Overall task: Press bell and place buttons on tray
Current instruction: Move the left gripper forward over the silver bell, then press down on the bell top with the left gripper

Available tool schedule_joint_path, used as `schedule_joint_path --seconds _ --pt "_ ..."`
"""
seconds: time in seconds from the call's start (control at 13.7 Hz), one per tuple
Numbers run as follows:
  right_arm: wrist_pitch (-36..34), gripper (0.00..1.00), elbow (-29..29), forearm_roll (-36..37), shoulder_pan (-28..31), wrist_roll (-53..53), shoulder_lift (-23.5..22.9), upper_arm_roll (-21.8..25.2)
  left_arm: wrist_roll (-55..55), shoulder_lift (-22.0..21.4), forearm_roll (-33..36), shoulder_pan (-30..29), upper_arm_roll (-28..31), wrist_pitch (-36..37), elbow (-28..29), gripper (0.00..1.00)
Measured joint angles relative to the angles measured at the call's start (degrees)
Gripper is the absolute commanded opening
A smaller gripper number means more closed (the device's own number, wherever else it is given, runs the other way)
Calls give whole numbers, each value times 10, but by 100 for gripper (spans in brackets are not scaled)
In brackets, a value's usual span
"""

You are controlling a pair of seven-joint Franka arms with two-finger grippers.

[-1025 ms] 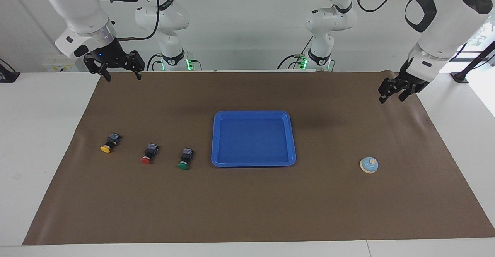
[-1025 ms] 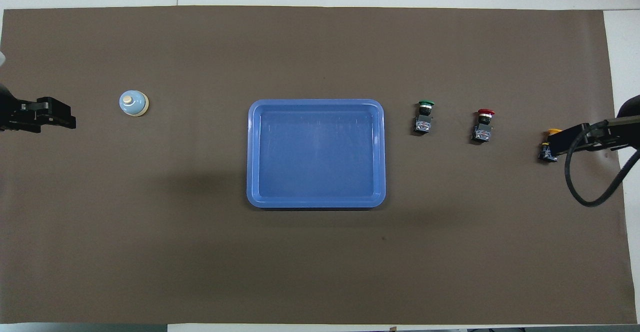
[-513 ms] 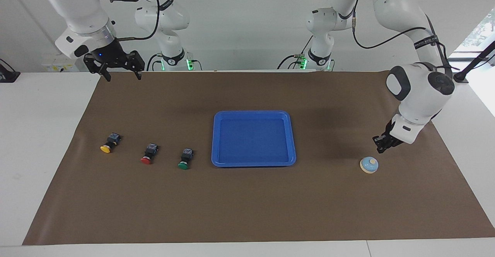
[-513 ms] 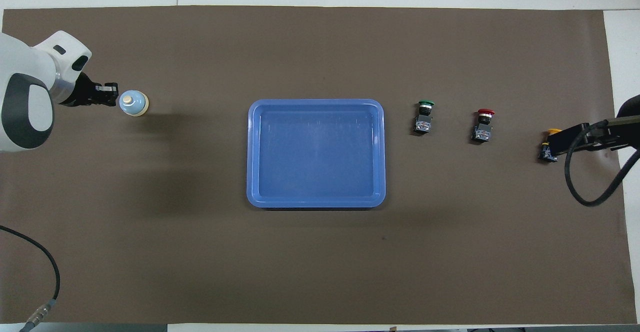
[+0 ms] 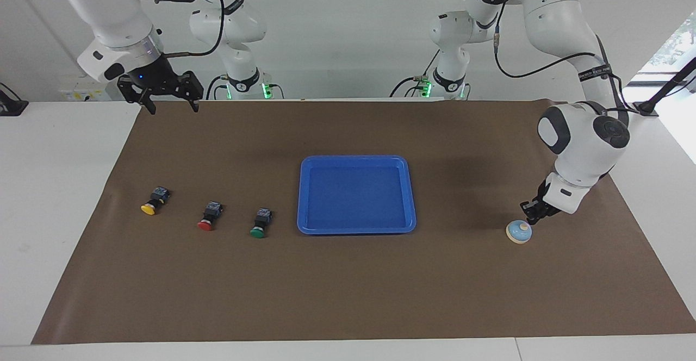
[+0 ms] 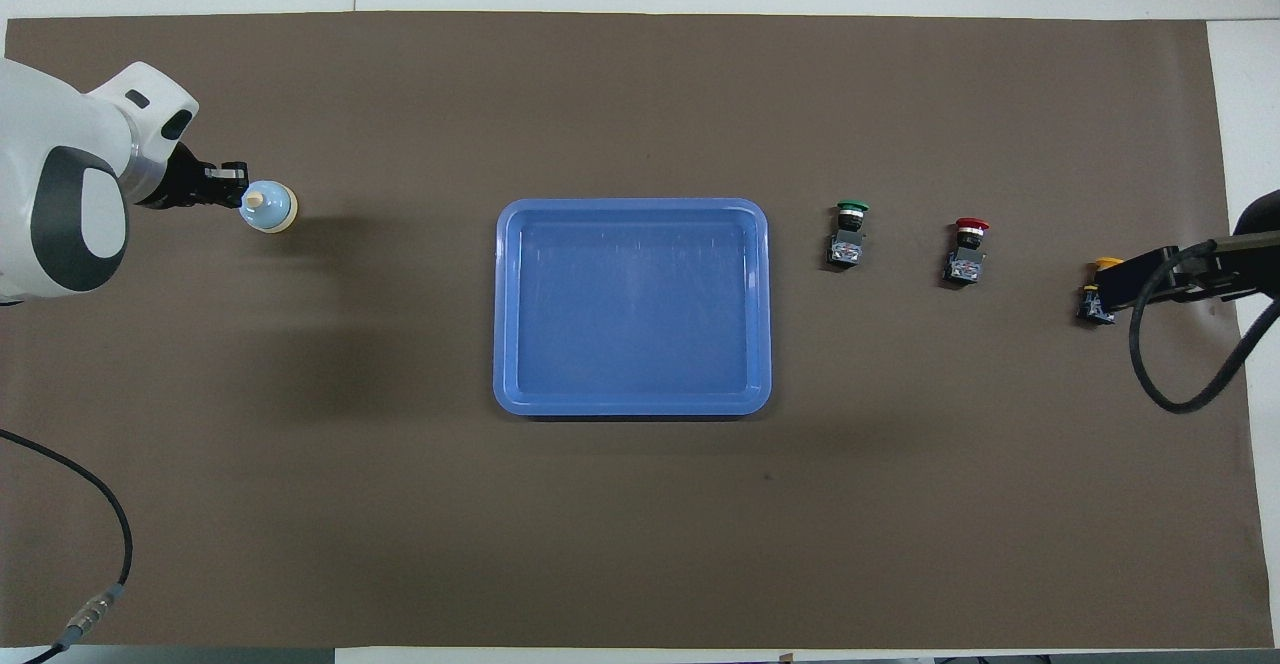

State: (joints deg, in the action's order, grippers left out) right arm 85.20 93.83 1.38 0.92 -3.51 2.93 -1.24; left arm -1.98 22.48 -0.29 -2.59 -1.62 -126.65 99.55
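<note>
The light blue bell (image 5: 518, 233) stands toward the left arm's end of the table and also shows in the overhead view (image 6: 270, 209). My left gripper (image 5: 528, 217) is shut, its tips just over the bell's cream knob; I cannot tell whether they touch. The blue tray (image 5: 356, 160) lies mid-table with nothing in it. The yellow button (image 5: 152, 201), the red button (image 5: 209, 217) and the green button (image 5: 261, 224) lie in a row toward the right arm's end. My right gripper (image 5: 171, 105) is open and waits, raised high.
A brown mat (image 5: 348, 285) covers the white table. In the overhead view the right gripper (image 6: 1125, 284) partly covers the yellow button (image 6: 1092, 302). The left arm's cable (image 6: 100, 544) hangs by the table's near corner.
My left gripper has come down from high over the mat's edge to the bell's knob. The right arm, the buttons and the tray have not moved.
</note>
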Motion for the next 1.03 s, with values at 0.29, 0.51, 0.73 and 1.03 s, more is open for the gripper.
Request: schedule_joint_path --seconds 0.29,0.51,0.73,1.03 --pt "0 100 0 0 0 0 0 0 -12 7 8 4 -2 0 -2 0" --pt "0 100 0 0 0 0 0 0 -17 10 12 8 -2 -1 -3 0" --pt "0 100 0 0 0 0 0 0 -18 14 13 8 -2 -7 -3 0" --pt "0 100 0 0 0 0 0 0 -24 22 23 8 -2 -15 -3 0"
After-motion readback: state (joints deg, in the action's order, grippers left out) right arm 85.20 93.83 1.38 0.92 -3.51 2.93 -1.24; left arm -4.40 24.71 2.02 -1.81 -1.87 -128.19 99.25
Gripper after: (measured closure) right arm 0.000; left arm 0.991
